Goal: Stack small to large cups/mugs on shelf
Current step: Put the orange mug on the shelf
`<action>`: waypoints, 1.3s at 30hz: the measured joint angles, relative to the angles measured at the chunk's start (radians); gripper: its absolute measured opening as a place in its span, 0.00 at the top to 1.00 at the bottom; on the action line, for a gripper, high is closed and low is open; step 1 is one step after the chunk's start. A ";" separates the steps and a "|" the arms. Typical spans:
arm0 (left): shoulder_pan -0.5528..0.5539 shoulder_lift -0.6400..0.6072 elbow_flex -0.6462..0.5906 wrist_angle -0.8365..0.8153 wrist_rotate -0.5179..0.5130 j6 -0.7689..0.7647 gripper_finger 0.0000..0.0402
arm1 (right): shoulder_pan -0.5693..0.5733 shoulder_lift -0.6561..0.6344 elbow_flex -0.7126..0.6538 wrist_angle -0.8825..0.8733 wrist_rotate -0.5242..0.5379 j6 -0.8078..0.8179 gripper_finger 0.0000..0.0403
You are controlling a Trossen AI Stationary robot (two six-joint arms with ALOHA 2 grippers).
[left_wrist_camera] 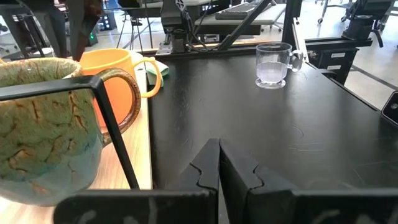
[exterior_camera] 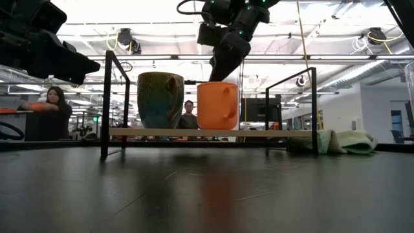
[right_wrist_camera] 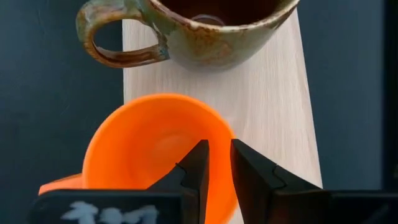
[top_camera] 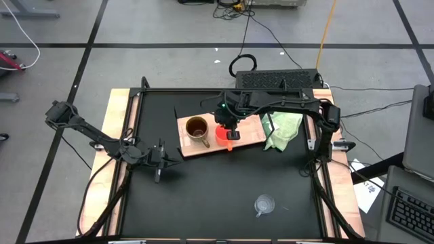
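Observation:
The light-wood shelf stands on black brackets on the black table. The brown-gold mug and the orange cup stand side by side on it on their bases. My right gripper is above the orange cup, shut on its rim. The small clear cup stands on the table near the front edge; it also shows in the left wrist view. My left gripper is shut and empty, low over the table off the shelf's left end. My right gripper holds the orange cup's rim on the side away from its handle, one finger inside the cup and one outside. The fingers come from above, pointing down. The cup stands upright with its base on the shelf.
A light green cloth lies crumpled at the shelf's right end. The shelf's black bracket frames rise at both ends. Open black table lies between the shelf and the clear cup. People show in the room behind.

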 joint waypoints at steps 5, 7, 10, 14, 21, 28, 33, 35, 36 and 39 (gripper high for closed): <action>0.000 0.000 0.000 0.000 0.000 -0.011 0.98 | 0.000 0.000 0.000 -0.009 0.000 0.014 0.86; 0.000 0.000 0.000 0.000 0.001 -0.015 0.98 | 0.000 0.000 0.000 -0.010 0.000 0.016 0.86; 0.000 0.000 0.000 0.000 0.001 -0.021 0.98 | 0.000 0.000 0.000 -0.013 0.000 0.016 0.86; 0.000 0.000 0.000 0.000 0.002 -0.019 0.98 | 0.000 -0.001 0.000 -0.006 0.008 0.021 0.85; 0.000 0.000 0.000 0.000 0.002 -0.018 0.98 | -0.001 -0.075 0.000 -0.003 0.120 0.029 0.85; 0.000 0.000 0.000 0.000 0.003 -0.018 0.98 | 0.024 -0.163 0.002 -0.061 0.045 0.043 0.85; 0.000 0.000 0.000 -0.001 0.005 -0.020 0.98 | 0.082 -0.172 0.001 -0.189 -0.005 -0.089 0.85; 0.000 0.000 0.000 -0.001 0.005 -0.020 0.98 | 0.103 -0.174 -0.016 -0.190 -0.005 -0.141 0.85; 0.000 0.000 0.000 -0.001 0.005 -0.020 0.98 | 0.111 -0.175 -0.030 -0.181 -0.004 -0.164 0.85; 0.000 0.000 0.000 0.000 0.005 -0.020 0.98 | 0.125 -0.171 -0.062 -0.166 -0.003 -0.193 0.85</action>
